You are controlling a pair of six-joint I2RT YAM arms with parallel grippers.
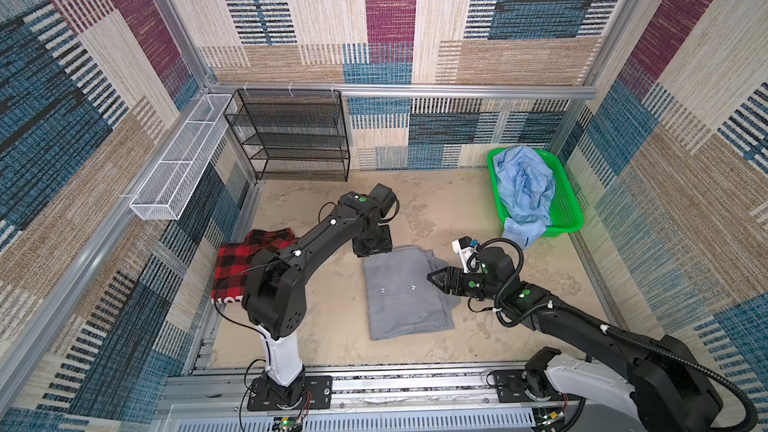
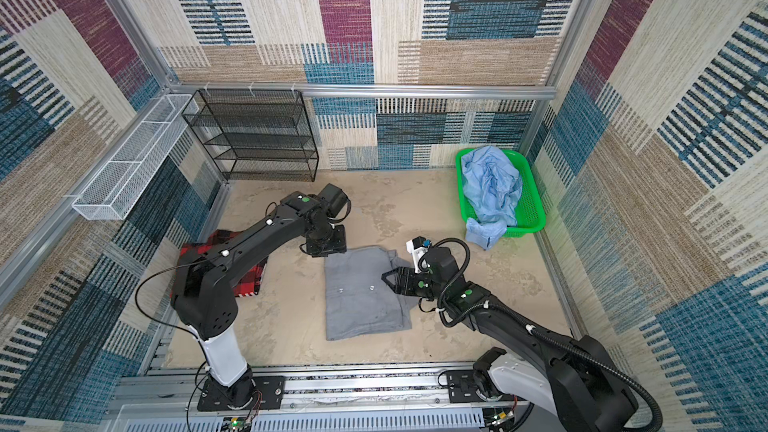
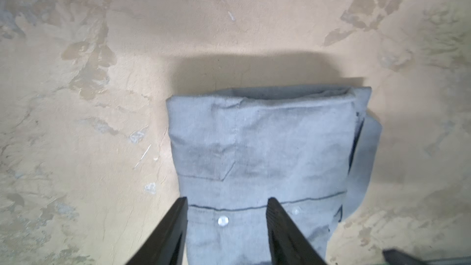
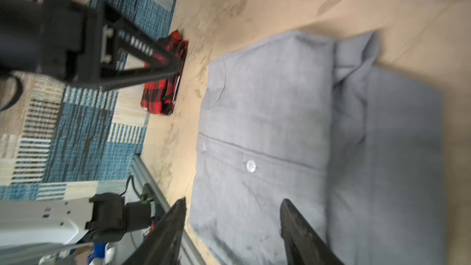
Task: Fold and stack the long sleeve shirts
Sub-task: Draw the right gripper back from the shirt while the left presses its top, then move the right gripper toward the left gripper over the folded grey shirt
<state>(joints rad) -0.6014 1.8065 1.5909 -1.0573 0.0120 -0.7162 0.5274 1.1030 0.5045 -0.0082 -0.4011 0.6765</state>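
Note:
A folded grey shirt [image 1: 403, 292] [image 2: 361, 297] lies in the middle of the table. My left gripper [image 1: 372, 249] [image 3: 227, 200] hangs open over its far edge, and a button shows on the grey shirt [image 3: 260, 149] between the jaws. My right gripper [image 1: 430, 276] [image 2: 384, 275] [image 4: 234, 201] stands open at the shirt's right side, well above the cloth [image 4: 267, 123], holding nothing. A folded red-and-black plaid shirt [image 1: 235, 261] [image 2: 249, 280] [image 4: 163, 90] lies at the left, partly under the left arm. A crumpled light blue shirt [image 1: 525, 189] [image 2: 492, 189] spills from the basket.
The green mesh basket [image 1: 568, 201] [image 2: 532, 201] stands at the back right. A black wire rack [image 1: 291, 135] stands against the back wall. A white wire tray [image 1: 178, 160] hangs on the left wall. Both arm bases sit on the front rail [image 1: 415, 384].

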